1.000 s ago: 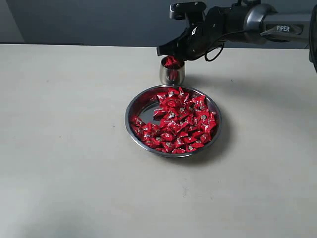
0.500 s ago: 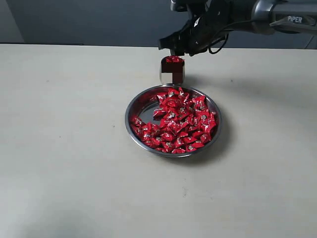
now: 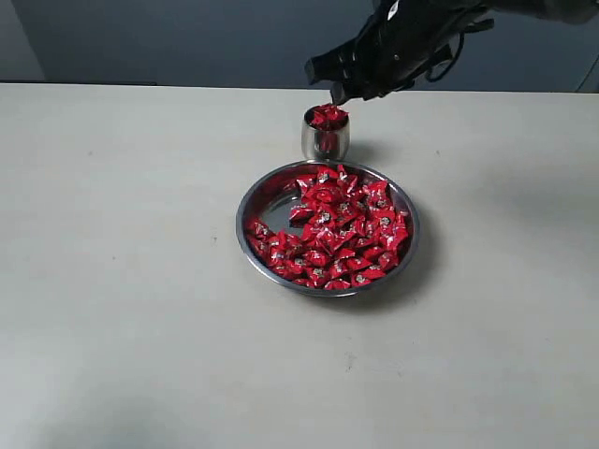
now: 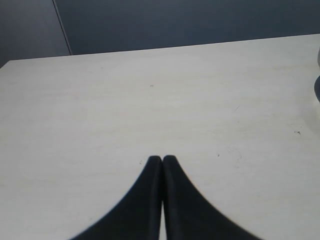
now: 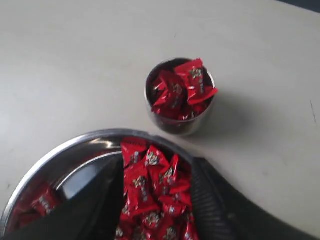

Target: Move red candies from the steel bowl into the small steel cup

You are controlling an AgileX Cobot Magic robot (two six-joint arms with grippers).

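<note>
The steel bowl (image 3: 245, 208) sits mid-table, with red candies (image 3: 339, 229) piled over most of it. Just behind it stands the small steel cup (image 3: 325, 142), heaped with red candies (image 3: 328, 117). My right gripper (image 3: 328, 82) hangs open a little above the cup with nothing between its fingers. In the right wrist view the cup (image 5: 178, 122) and its candies (image 5: 181, 90) lie beyond the open gripper (image 5: 156, 167), and the bowl's rim (image 5: 65, 149) and candies (image 5: 152, 192) are beneath it. My left gripper (image 4: 162, 159) is shut and empty over bare table.
The pale table (image 3: 122, 281) spreads wide on the left and in front of the bowl. A dark wall (image 3: 168, 37) runs behind the table's far edge. The right arm (image 3: 421, 28) reaches in from the upper right.
My right gripper was closed on a red candy at the cup's mouth. It has opened, the candy now lies in the cup, and the gripper has lifted away upward.
</note>
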